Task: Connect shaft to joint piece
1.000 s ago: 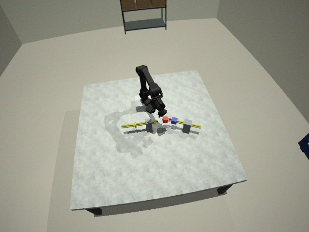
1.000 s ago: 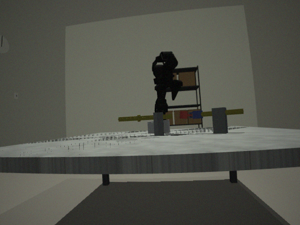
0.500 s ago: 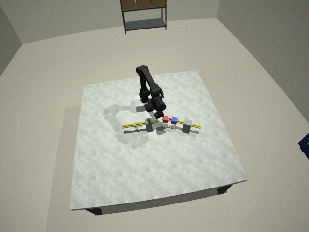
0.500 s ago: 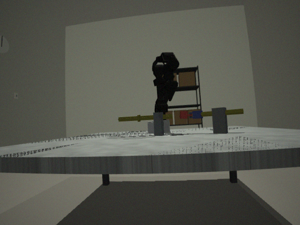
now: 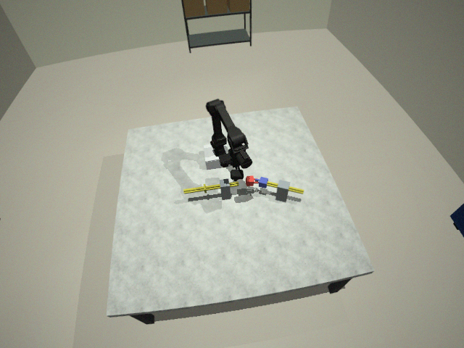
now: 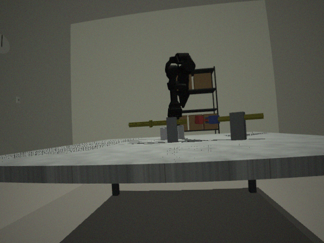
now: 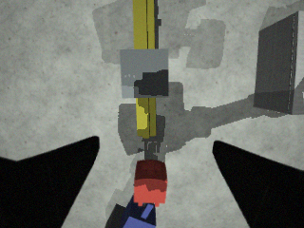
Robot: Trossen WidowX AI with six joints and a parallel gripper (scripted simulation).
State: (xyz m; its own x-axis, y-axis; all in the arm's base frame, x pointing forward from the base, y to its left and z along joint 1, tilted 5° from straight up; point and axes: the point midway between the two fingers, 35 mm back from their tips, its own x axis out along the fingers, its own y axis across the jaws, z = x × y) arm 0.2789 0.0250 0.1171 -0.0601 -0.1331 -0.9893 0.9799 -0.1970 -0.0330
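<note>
Red joint piece (image 5: 250, 180) sits at the inner end of the fixed shaft (image 5: 291, 187), hinged to a blue piece (image 5: 263, 181) that joins it to that yellow shaft; in the wrist view the red piece (image 7: 150, 182) lies low in the middle, with the blue piece (image 7: 139, 216) just below it. The fixed shaft passes through a grey block (image 5: 283, 187) on the right side of the table (image 5: 180, 262). A second yellow shaft (image 5: 200, 188) runs through another grey block (image 5: 225, 190) to the left; its inner end (image 7: 144, 119) stops just short of the red piece, the two close but apart. In the exterior view the second shaft (image 6: 146, 123) and its block (image 6: 171, 129) stand left of the red piece (image 6: 198, 119). The fingers are spread wide and hold nothing, one on each side of the red piece and above it, touching neither it nor the shafts. The gripper (image 5: 236, 174) hangs from the black arm (image 5: 225, 130) over the gap between the shafts. A shelf rack (image 5: 187, 33) stands by the far wall
</note>
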